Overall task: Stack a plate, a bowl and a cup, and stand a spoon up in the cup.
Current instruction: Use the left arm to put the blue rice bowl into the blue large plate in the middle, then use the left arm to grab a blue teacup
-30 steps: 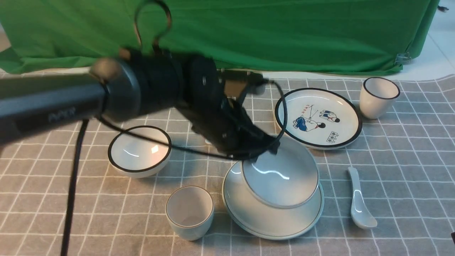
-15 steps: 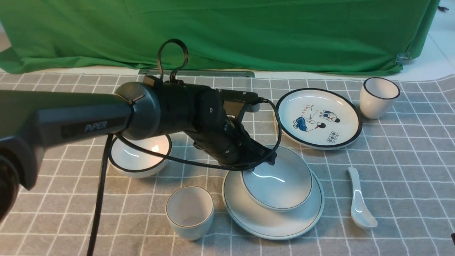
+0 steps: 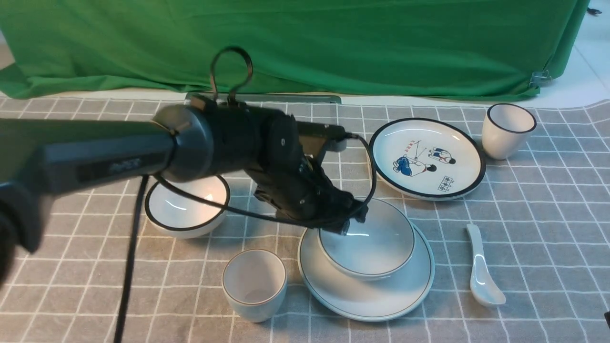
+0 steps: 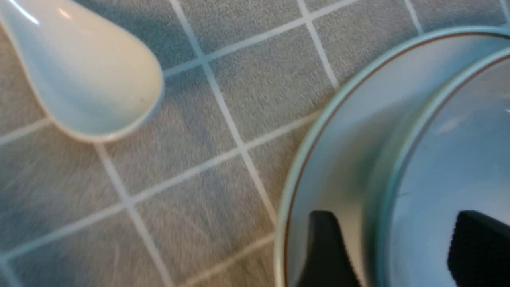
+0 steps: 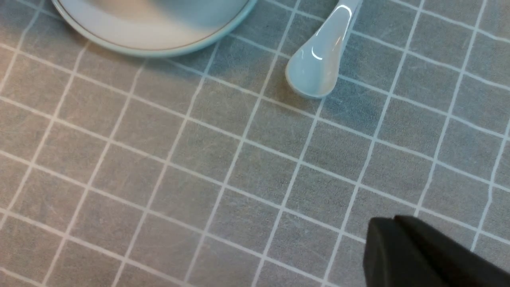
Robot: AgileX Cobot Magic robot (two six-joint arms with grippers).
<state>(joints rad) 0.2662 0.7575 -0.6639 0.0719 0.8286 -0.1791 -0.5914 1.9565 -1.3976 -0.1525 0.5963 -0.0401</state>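
Observation:
The pale bowl (image 3: 376, 250) sits level inside the pale plate (image 3: 367, 297) at the front centre of the cloth. My left gripper (image 3: 350, 223) is at the bowl's far left rim and is open. In the left wrist view the left gripper (image 4: 398, 243) straddles the rim of the bowl (image 4: 458, 159) without touching it: one finger is over the plate (image 4: 342, 159), the other is inside the bowl. The cup (image 3: 255, 283) stands left of the plate. The long white spoon (image 3: 479, 267) lies to its right. My right gripper (image 5: 392, 223) is shut and empty above bare cloth, near the spoon (image 5: 318, 67).
A black-rimmed bowl (image 3: 186, 205) sits at the left, partly behind my left arm. The cartoon plate (image 3: 426, 159) and a black-rimmed cup (image 3: 507, 128) are at the back right. Another white spoon's scoop (image 4: 87, 75) lies on the cloth beside the plate, hidden under the arm in the front view.
The bowl, held tilted over the plate a second ago, has come down level onto it. My left gripper has opened and let go of its rim.

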